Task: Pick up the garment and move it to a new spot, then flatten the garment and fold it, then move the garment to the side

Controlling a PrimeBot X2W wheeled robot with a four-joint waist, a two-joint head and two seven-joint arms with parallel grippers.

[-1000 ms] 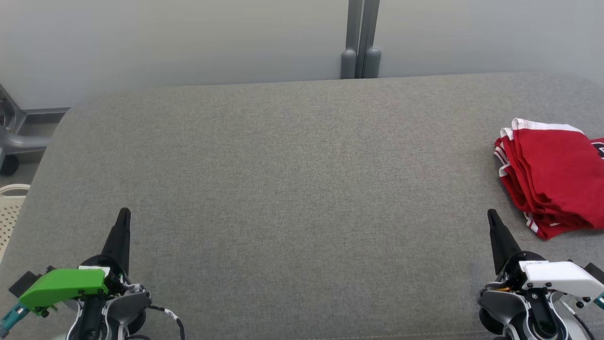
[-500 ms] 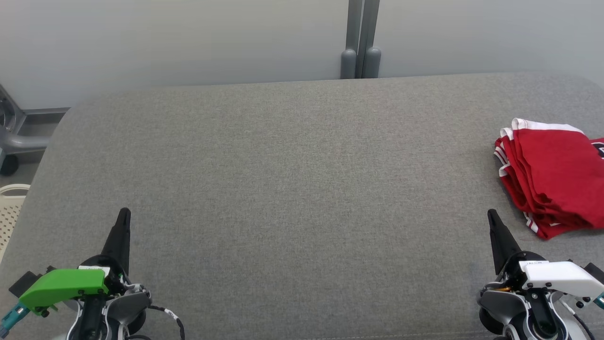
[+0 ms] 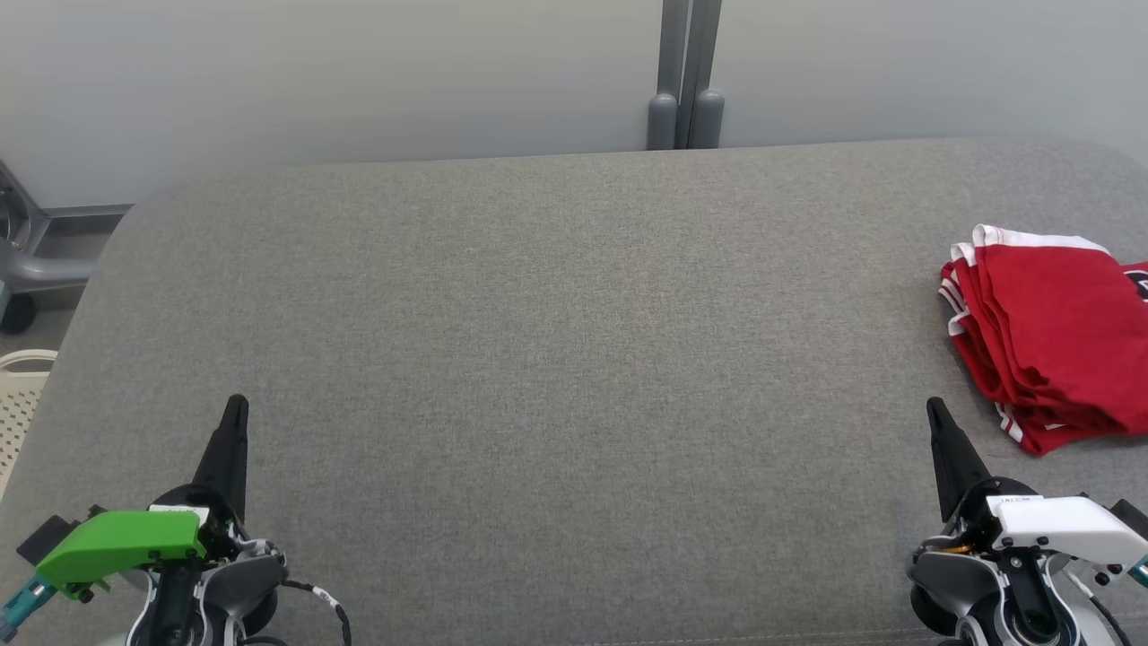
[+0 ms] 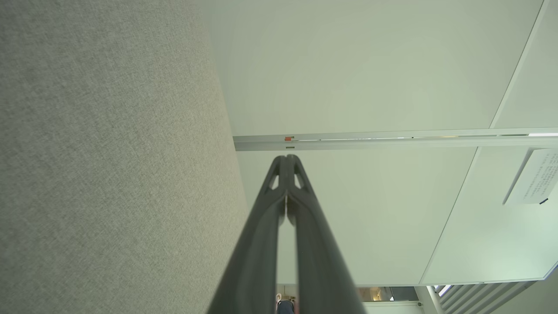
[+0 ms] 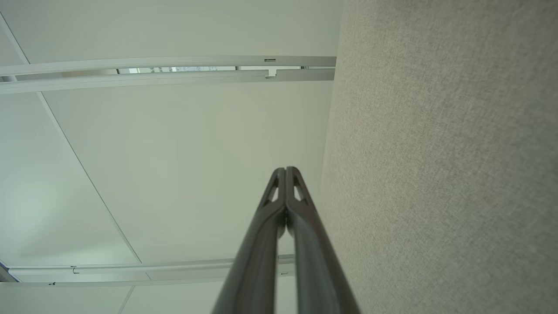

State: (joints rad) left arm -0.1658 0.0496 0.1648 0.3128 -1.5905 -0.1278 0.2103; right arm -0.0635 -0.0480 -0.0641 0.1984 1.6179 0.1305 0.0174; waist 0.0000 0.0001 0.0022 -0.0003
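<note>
The garment point(image 3: 1054, 336) is red with white trim and lies folded in a stack at the right edge of the grey padded surface point(image 3: 556, 359). My right gripper point(image 3: 934, 405) is shut and empty at the lower right, its tips a short way left of and below the garment. My left gripper point(image 3: 237, 401) is shut and empty at the lower left, far from the garment. In the left wrist view the left gripper point(image 4: 286, 158) has its fingers pressed together. The right wrist view shows the right gripper point(image 5: 285, 169) closed the same way.
A pale wall with a grey post point(image 3: 686, 76) runs behind the surface. A grey frame with a wheel point(image 3: 22, 269) and a white perforated basket point(image 3: 18, 395) stand off the left edge. The surface's middle and left lie bare.
</note>
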